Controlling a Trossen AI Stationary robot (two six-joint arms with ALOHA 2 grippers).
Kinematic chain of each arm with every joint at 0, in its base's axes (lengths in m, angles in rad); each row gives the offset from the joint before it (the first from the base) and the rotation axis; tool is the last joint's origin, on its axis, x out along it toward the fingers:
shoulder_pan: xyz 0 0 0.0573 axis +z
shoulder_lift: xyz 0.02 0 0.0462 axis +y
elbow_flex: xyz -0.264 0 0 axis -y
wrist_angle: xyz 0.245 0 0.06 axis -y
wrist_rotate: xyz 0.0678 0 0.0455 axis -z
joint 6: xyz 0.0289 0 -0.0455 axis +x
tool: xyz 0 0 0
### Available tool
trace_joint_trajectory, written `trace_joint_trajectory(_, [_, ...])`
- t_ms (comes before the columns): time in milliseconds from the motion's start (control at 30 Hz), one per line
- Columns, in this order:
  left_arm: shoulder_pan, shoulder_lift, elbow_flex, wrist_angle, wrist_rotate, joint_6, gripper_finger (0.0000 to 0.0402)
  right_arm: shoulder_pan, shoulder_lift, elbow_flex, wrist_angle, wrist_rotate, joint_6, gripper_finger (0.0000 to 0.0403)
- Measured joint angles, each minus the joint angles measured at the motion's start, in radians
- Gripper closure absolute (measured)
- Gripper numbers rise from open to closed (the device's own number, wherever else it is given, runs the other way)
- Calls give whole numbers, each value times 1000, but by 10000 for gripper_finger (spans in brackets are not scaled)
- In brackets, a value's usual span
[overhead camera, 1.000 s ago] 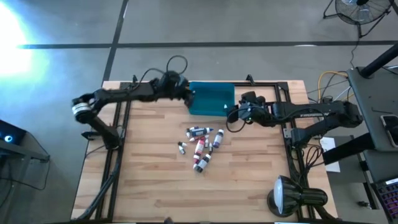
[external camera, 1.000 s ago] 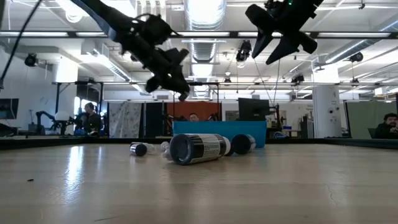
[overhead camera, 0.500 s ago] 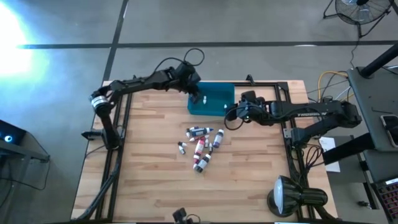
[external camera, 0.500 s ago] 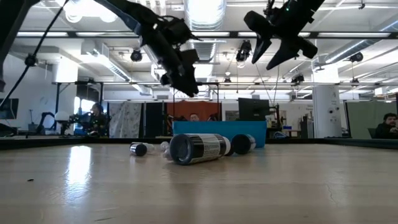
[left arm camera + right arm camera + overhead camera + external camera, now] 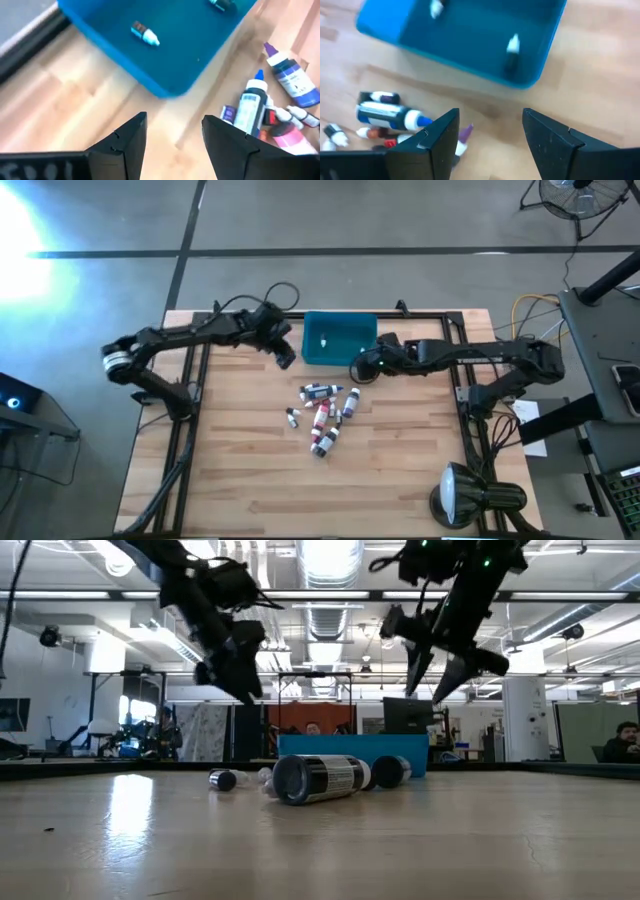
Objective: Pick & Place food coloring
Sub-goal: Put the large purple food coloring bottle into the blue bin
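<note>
Several small food coloring bottles [image 5: 323, 416] lie in a loose pile on the wooden table; they also show in the left wrist view [image 5: 256, 102] and the right wrist view [image 5: 390, 115]. Two tiny bottles lie on the floor of the teal bin [image 5: 340, 338], one [image 5: 145, 34] near its left end and one [image 5: 512, 46] near its right corner. My left gripper [image 5: 285, 356] is open and empty, above the table just left of the bin. My right gripper [image 5: 358, 370] is open and empty, above the table off the bin's near right corner.
A black metal frame [image 5: 455, 330] runs along the table's left, right and far edges. A lamp [image 5: 462, 492] stands at the near right corner. Bare wood lies near and left of the pile [image 5: 220, 470]. In the low view, people sit in the room behind [image 5: 625, 740].
My left gripper went right over the bin's left end, then drew back left and toward the near edge, ending beside the bin; a small bottle now lies in the bin's left part. My right gripper has moved straight down.
</note>
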Motion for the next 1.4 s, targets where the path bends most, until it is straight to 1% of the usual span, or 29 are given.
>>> trace_joint_trajectory(167, [-40,-135,-145,30,0,-106,234,-14,105,0,5,-108,53,193])
trace_joint_trajectory(267, [-65,-203,-206,39,-1,-153,234,-17,174,7,10,-132,85,193])
trace_joint_trajectory(400, [-94,-280,-280,40,-2,-233,234,-18,260,54,27,-155,87,193])
trace_joint_trajectory(500, [-104,-326,-334,41,-2,-253,234,-18,330,104,39,-217,117,193])
trace_joint_trajectory(667, [-104,-376,-415,48,-10,-255,234,-11,432,172,23,-281,235,193])
trace_joint_trajectory(767, [-104,-386,-448,56,-12,-251,234,-2,445,199,13,-299,306,193])
trace_joint_trajectory(933, [-103,-387,-481,57,-12,-178,234,14,445,202,-7,-313,438,193])
trace_joint_trajectory(1067, [-102,-386,-494,92,-12,-123,234,36,445,197,-23,-332,516,193])
trace_joint_trajectory(1233, [-100,-386,-501,108,-33,-69,234,39,446,190,-22,-330,574,197])
trace_joint_trajectory(1400, [-93,-385,-503,108,-38,-47,234,45,446,177,-21,-313,588,223])
